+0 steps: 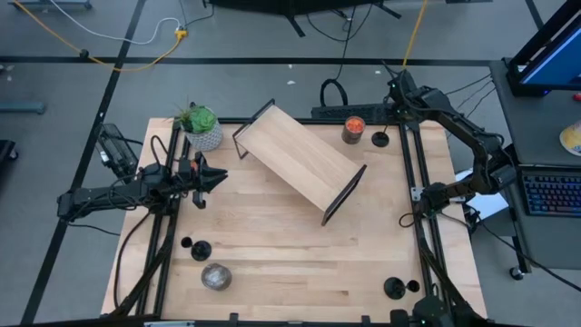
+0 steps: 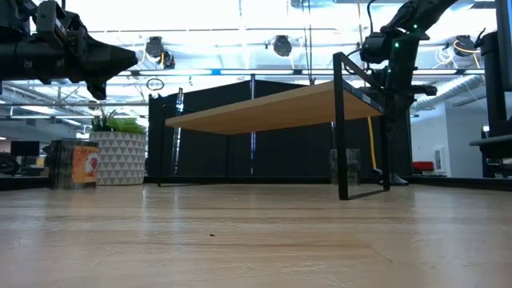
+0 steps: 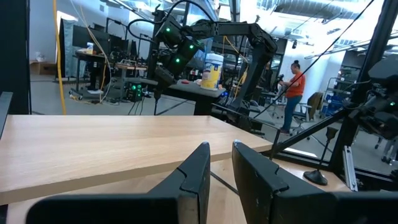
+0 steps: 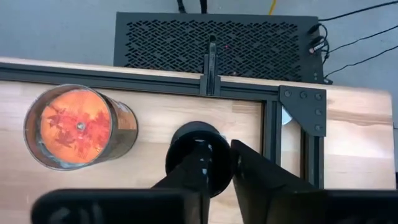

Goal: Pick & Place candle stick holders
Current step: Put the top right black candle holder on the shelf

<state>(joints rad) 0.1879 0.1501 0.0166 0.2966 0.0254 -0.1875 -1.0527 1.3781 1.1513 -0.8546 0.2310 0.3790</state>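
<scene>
A black candle stick holder (image 1: 379,142) (image 4: 193,140) stands on its round base at the table's far right corner, beside an orange jar candle (image 1: 353,130) (image 4: 78,127). My right gripper (image 1: 385,133) (image 4: 219,155) reaches down over it, fingers closed on its top. Two more candle stick holders stand on their bases, one near left (image 1: 201,250) and one near right (image 1: 395,288). My left gripper (image 1: 218,177) (image 3: 221,180) hovers partly open over the table's left side, pointing level toward the right, with nothing in it. My right gripper pinches the holder's upper part (image 4: 214,152) between its two fingers, slanting down from the near right. Cup or stem, I cannot tell, since the fingers cover it. The holder stays upright with its round base (image 4: 186,134) on the table.
A wooden shelf on black legs (image 1: 300,159) stands slantwise across the middle of the table. A potted plant (image 1: 201,127) is at the far left, a grey ball-like thing (image 1: 216,277) near left. Black frame rails (image 4: 292,143) run along the right edge.
</scene>
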